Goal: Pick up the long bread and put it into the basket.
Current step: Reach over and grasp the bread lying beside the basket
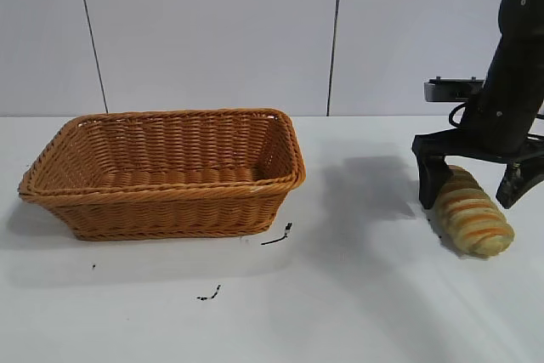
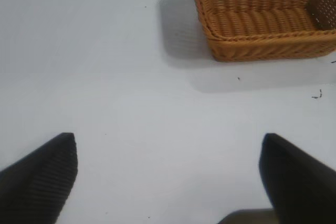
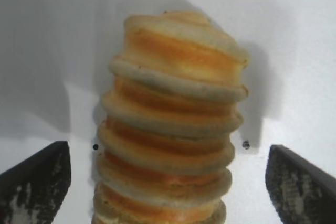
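My right claw (image 1: 474,186) points down, spread wide, one finger on each side of the long bread (image 1: 473,212) lying on the white bench (image 1: 357,295), well apart from the basket (image 1: 166,172), while my left claw (image 2: 168,179) hangs open nearby.

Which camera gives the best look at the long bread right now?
The right wrist view: the long bread fills it, stripes clear. The exterior view shows it small, partly behind the right gripper. The left wrist view misses it.
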Robot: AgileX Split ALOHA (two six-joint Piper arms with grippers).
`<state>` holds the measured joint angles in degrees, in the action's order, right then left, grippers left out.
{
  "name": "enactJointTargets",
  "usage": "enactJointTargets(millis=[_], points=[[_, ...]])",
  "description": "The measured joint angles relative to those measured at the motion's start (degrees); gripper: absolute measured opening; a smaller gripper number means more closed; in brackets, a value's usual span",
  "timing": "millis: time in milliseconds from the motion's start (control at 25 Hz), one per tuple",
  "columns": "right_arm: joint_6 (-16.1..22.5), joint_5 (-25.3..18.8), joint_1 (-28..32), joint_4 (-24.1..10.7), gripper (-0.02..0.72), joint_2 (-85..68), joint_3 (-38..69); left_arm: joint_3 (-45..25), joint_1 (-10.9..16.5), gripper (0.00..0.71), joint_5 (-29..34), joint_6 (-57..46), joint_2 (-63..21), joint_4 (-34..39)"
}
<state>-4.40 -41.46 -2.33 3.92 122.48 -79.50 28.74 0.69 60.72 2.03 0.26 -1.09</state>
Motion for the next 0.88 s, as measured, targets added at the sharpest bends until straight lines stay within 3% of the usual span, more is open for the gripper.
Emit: enactJointTargets(millis=[760, 880], points=[[-0.4, -0.2, 0.0, 0.3, 0.688, 0.0, 0.0, 0.0, 0.0, 0.693, 0.0, 0.0, 0.0, 0.0], [-0.4, -0.6, 0.0, 0.3, 0.571, 0.0, 0.0, 0.0, 0.0, 0.693, 0.0, 0.0, 0.0, 0.0]])
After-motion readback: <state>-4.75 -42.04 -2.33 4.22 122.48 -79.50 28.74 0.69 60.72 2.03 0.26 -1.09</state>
